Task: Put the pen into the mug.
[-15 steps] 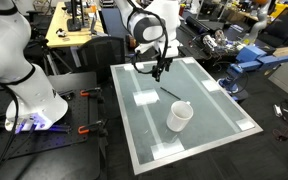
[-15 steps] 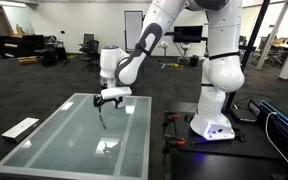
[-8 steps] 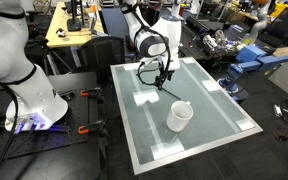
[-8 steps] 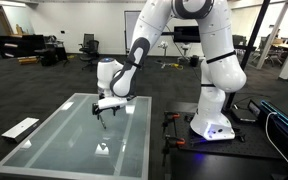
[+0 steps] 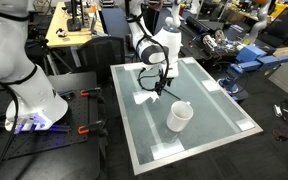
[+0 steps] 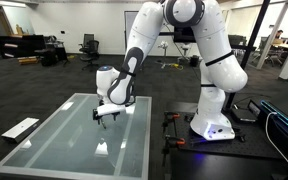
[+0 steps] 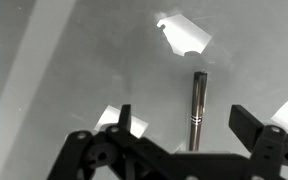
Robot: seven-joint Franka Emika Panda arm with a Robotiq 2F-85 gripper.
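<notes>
The black pen [image 7: 196, 108] lies flat on the glass table; in the wrist view it runs lengthwise between my fingers. My gripper [image 7: 183, 120] is open and straddles the pen low over the table, not closed on it. In both exterior views the gripper [image 5: 158, 91] [image 6: 104, 114] hangs just above the glass and hides part of the pen. The white mug [image 5: 179, 117] stands upright on the table a short way from the gripper, toward the near edge.
The glass table [image 5: 219, 125] has a pale frame and bright light reflections [image 7: 185, 35]. The robot base [image 6: 212, 125] stands beside the table. Desks, chairs and lab equipment [image 5: 239, 50] surround it.
The gripper has come down from well above the table to just over the pen and has shifted slightly toward it. The pen and the mug have not moved.
</notes>
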